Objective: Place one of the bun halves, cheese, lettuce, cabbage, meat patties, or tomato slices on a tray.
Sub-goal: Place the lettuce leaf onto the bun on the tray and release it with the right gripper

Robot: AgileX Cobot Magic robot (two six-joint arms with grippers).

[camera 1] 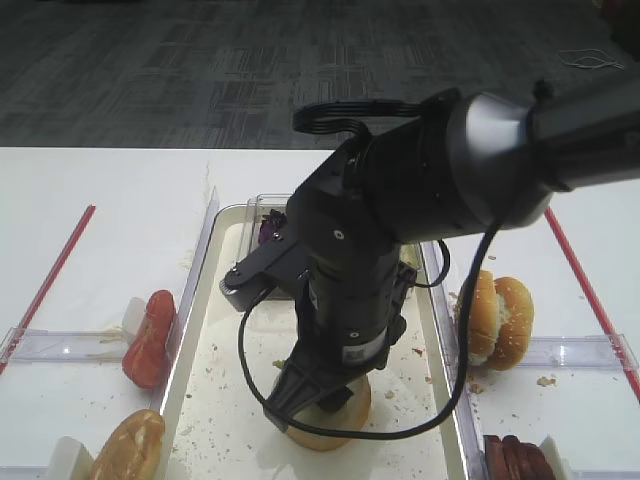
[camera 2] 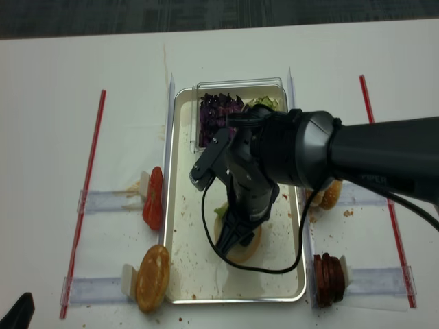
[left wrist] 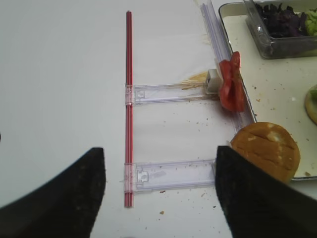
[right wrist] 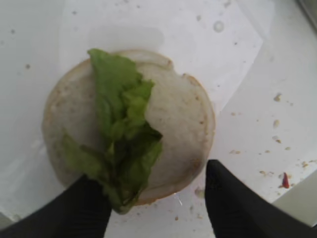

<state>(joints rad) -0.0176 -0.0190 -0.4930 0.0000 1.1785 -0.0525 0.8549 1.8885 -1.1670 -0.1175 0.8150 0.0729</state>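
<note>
Right wrist view shows me the lettuce [right wrist: 121, 136] lying across the cut face of a bun half [right wrist: 173, 124], which sits flat on the tray [right wrist: 237, 64]. My right gripper [right wrist: 158, 203] hangs just above the bun's near edge, fingers spread and holding nothing; the left finger [right wrist: 84, 208] is touching or nearly touching the leaf's tip, I cannot tell which. I judge the placing done, with only the pull-away left. On the tray beyond the bun, the clear box [camera 2: 240, 110] holds the cabbage [camera 2: 218, 113]. Off the tray's left rim lie the tomato slices [camera 2: 153, 199] and another bun half [camera 2: 152, 277]; off its right rim, the meat patties [camera 2: 328, 277]. My left gripper [left wrist: 158, 193] is spread wide over bare table, well left of the tray.
</note>
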